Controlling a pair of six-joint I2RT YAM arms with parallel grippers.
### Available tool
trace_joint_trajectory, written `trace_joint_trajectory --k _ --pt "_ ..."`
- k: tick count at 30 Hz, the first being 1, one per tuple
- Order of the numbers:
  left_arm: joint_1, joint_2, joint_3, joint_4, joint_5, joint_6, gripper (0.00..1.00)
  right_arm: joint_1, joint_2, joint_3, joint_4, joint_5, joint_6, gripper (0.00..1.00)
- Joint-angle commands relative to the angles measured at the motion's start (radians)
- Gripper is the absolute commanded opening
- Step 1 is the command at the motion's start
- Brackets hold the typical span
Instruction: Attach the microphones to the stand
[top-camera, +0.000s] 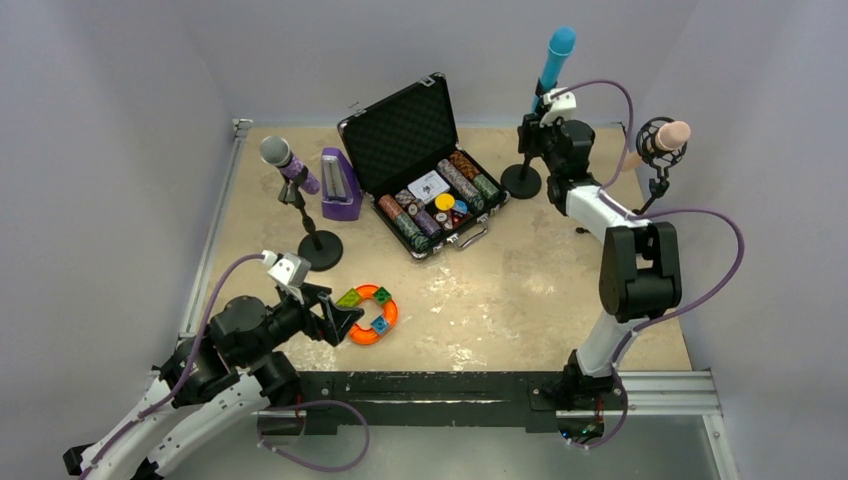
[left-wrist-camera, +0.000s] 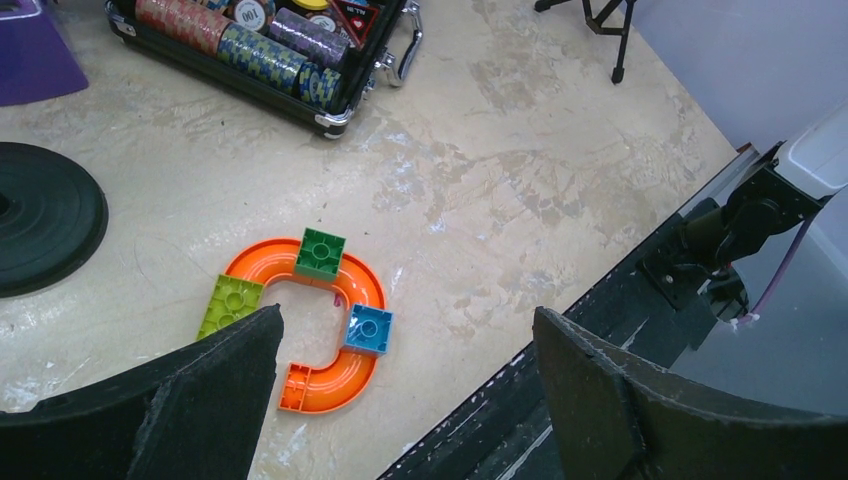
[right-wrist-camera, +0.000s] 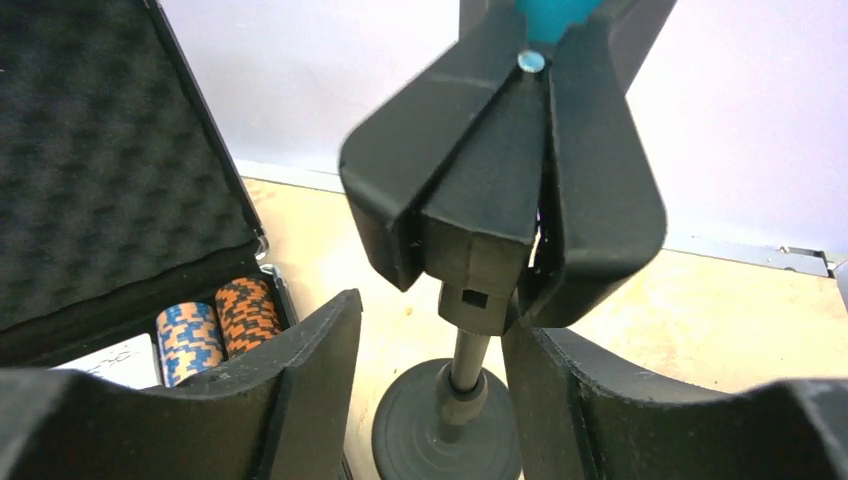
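right gripper, jaws parted flanking the stand clip, sits below the cyan microphone, likely light, stiff, slick, best pinched mid-barrel; left gripper gapes wide.

Looks at the stand clip holding the cyan microphone; frames the stem below the clip inside the parted right claw; catches the chip case left of the clip.

My left arm sits folded low at the near left corner, wrist pitched downward, jaws spread wide and empty. My right arm reaches far toward the back, elbow raised, forearm stretched out, wrist about level. Its jaws stand parted, clamping nothing.
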Motion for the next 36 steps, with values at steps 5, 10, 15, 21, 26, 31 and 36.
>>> trace_joint_trajectory --k 5,10,15,21,26,31,36 --pt "-0.001 -0.012 -0.005 0.064 0.028 0.007 0.98 -0.001 -0.117 -0.045 0.032 -0.019 0.007 0.74" --pt "-0.001 -0.014 -0.005 0.075 0.039 0.008 0.99 -0.001 -0.161 -0.082 -0.008 -0.034 0.039 0.81" --pt "-0.001 -0.014 -0.002 0.080 0.053 0.013 0.99 -0.002 -0.204 -0.116 -0.053 -0.036 0.052 0.85" --pt "-0.001 -0.023 -0.004 0.080 0.068 0.007 0.99 -0.001 -0.273 -0.182 -0.097 -0.087 0.064 0.90" --pt "-0.001 -0.027 -0.011 0.076 0.078 -0.002 0.98 -0.001 -0.329 -0.226 -0.162 -0.129 0.054 0.93" --pt "-0.001 -0.027 -0.010 0.067 0.088 -0.005 0.98 -0.001 -0.392 -0.252 -0.250 -0.198 0.028 0.95" --pt "-0.001 -0.025 -0.001 0.049 0.073 -0.004 0.99 -0.001 -0.481 -0.306 -0.324 -0.244 0.021 0.96"
